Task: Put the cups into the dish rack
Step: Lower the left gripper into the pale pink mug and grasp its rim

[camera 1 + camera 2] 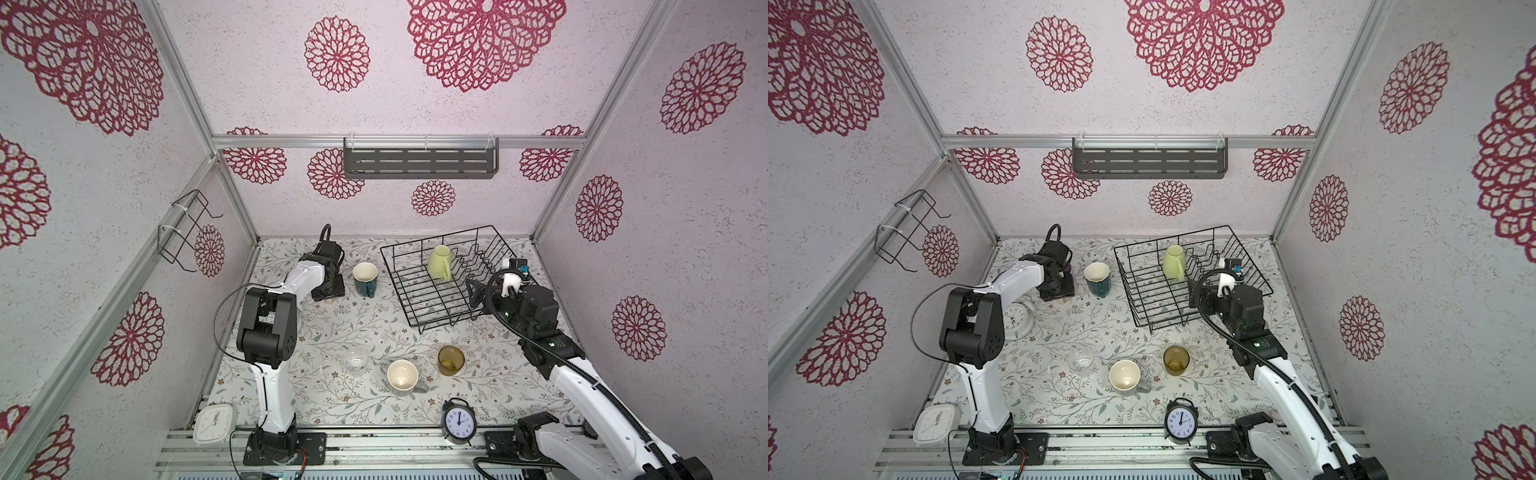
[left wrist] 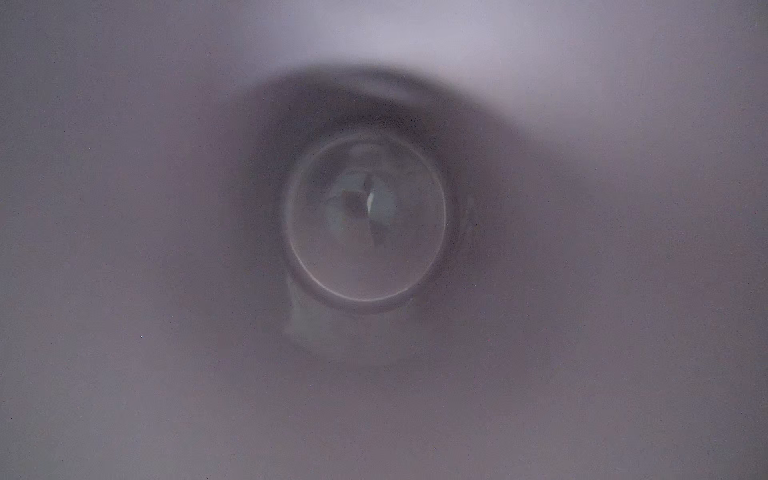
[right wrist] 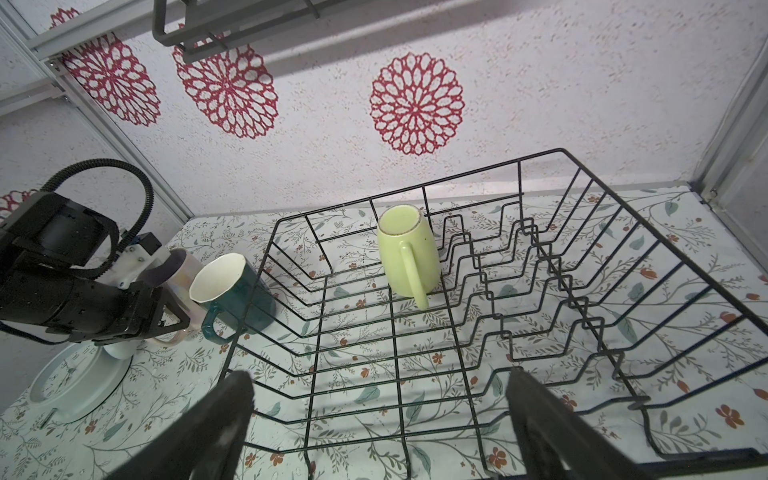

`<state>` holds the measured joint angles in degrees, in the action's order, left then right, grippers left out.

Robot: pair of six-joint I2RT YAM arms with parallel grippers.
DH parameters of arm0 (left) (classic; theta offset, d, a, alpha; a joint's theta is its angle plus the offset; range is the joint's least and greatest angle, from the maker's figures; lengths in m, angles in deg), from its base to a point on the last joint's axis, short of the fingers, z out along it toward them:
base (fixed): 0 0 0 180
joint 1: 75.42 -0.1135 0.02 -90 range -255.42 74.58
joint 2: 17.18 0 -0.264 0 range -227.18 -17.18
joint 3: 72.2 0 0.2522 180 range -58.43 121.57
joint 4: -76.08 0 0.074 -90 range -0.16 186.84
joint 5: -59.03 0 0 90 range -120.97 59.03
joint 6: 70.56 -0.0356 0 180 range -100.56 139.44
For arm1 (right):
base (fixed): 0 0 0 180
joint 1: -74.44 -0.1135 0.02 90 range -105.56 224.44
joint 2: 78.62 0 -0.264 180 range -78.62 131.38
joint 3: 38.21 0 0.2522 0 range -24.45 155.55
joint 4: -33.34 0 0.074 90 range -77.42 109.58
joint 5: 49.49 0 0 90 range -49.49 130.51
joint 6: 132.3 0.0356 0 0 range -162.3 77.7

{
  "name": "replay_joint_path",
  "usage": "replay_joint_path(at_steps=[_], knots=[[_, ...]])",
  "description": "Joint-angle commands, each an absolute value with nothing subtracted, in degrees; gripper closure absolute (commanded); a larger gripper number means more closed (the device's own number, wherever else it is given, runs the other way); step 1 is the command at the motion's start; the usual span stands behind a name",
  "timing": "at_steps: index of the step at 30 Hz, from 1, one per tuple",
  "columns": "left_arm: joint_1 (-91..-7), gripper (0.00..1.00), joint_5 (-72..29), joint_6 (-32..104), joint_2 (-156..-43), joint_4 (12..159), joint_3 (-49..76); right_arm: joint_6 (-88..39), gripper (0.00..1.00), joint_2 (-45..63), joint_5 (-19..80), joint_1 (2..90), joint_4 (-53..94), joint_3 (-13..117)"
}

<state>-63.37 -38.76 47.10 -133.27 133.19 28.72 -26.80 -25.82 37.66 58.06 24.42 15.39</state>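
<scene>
The black wire dish rack stands at the back right. A yellow-green mug sits upside down in it. My right gripper hangs open and empty over the rack's near corner. Left of the rack stands a dark teal mug. My left gripper is down over the pale pink mug beside it. The left wrist view only looks blurrily into that mug. Near the front stand a clear glass, a grey mug and an amber tumbler.
A black alarm clock and a white square clock stand at the front edge. A white round clock lies under my left arm. A grey slotted shelf hangs on the back wall and a wire holder on the left wall.
</scene>
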Motion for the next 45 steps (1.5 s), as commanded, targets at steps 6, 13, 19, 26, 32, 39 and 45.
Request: replay_joint_path(at_steps=[6,13,19,26,32,39,45], knots=[[-63.51,0.57,-38.64,47.11,-135.75,131.68,28.12,-27.26,0.02,-28.33,38.34,58.13,24.88,16.16],[-63.37,0.79,-38.05,47.08,-133.01,130.80,25.04,-26.83,0.02,-28.66,39.18,58.12,24.63,16.11],[-62.44,0.97,-40.07,47.84,-126.87,133.08,22.34,-26.56,0.02,-28.43,39.98,58.11,24.83,15.57],[-61.74,1.00,-38.61,47.98,-120.71,134.70,20.15,-26.27,0.02,-29.09,40.51,58.05,25.02,14.63],[-61.02,1.00,-36.14,48.71,-113.76,133.76,18.73,-25.50,0.03,-29.18,40.64,58.09,23.90,14.23],[-60.99,1.00,-31.61,50.81,-106.29,131.72,16.18,-23.82,0.06,-27.65,35.91,58.09,22.94,15.10],[-60.71,1.00,-30.94,52.20,-102.21,126.67,10.29,-23.32,0.06,-27.36,35.50,58.00,24.06,14.68]])
